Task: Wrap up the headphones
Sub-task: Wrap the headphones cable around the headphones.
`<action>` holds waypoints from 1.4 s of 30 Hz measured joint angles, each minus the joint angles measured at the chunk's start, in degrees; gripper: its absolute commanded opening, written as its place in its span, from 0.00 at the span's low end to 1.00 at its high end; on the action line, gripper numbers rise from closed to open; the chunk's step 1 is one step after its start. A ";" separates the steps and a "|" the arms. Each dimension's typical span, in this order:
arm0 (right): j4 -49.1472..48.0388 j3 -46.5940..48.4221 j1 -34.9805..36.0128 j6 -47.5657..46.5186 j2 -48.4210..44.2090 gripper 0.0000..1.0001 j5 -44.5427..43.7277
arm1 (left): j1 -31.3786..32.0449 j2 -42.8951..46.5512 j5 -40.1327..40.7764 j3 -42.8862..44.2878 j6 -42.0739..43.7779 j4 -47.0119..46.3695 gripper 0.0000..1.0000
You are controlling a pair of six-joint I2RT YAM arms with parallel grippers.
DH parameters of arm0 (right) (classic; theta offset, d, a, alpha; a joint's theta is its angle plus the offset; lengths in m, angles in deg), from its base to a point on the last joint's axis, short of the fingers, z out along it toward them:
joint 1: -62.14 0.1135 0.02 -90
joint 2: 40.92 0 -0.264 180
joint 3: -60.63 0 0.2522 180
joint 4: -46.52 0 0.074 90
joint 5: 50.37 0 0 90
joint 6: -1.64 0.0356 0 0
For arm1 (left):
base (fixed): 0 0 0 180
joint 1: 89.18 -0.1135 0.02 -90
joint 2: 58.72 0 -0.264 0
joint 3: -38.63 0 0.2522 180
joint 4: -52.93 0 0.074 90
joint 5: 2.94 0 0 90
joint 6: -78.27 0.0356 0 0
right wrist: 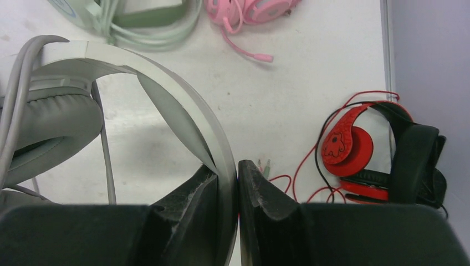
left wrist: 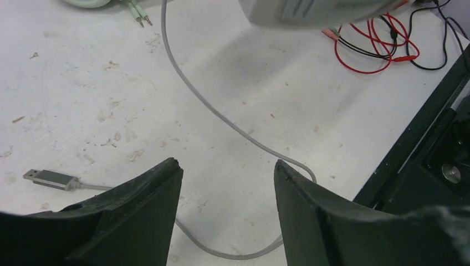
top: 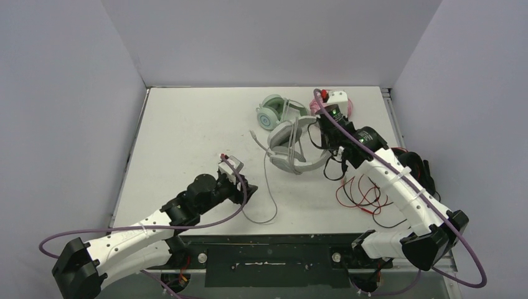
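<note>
1. Gripping the pale grey-white padded over-ear headset by its headband with the right gripper, fingers closed tight on the band, mid-worktop toward the right edge. Risk of twisting or slipping out of so narrow a pinch on any cable tug.
2. Hovering low with the left gripper, fingers apart and holding nothing, over the thin grey cable by the near edge. Risk of closing off-line on a cable flat on the white worktop: miss or scrape.
3. Watch the silver USB plug at the loose cable end, left of the left fingers: probable whip or snag during winding.
4. Watch the slack loop by the near edge: possible drop over it, catch on the black base rail.
5. Keep clear of the thin red and black wires and the red-and-black headset at the right edge: tangle risk.
6. Mind the mint green headset and pink headset by the far edge: knock risk on any swing.
</note>
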 measured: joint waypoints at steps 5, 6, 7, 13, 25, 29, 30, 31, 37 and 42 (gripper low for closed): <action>1.09 8.74 -0.92 3.61 0.09 0.00 2.43 | 0.00 2.97 -0.92 -7.15 -4.44 -7.61 0.69; 1.07 10.21 -0.94 4.33 0.09 0.00 2.75 | 0.00 2.86 -1.01 -8.04 -5.14 -9.18 0.70; 1.05 11.52 -0.96 4.98 0.09 0.00 3.08 | 0.00 2.49 -1.05 -8.66 -5.73 -10.75 0.71; 1.99 17.18 -0.98 7.67 0.09 0.00 5.40 | 0.07 -3.82 -2.12 -9.16 -7.28 -21.22 0.97; 2.84 21.55 -1.05 10.01 0.11 0.00 8.44 | 0.39 -13.66 1.01 -9.14 -13.38 -36.89 0.97; 2.84 21.59 -1.29 10.40 0.11 0.00 8.87 | 0.48 -17.46 4.96 -9.14 -18.03 -41.20 0.97; 2.84 21.59 -1.29 10.40 0.11 0.00 8.90 | 0.46 -18.38 5.73 -9.07 -19.02 -42.18 0.97; 2.84 21.62 -1.29 10.40 0.11 0.00 8.94 | 0.46 -19.34 6.43 -8.85 -19.63 -42.93 0.97; 2.84 21.88 -1.29 10.54 0.11 0.00 9.22 | 1.07 -25.33 7.63 -5.84 -21.35 -49.22 0.97; 2.82 22.08 -1.29 10.60 0.11 0.00 9.27 | 1.29 -31.43 7.48 -3.41 -21.90 -54.86 0.81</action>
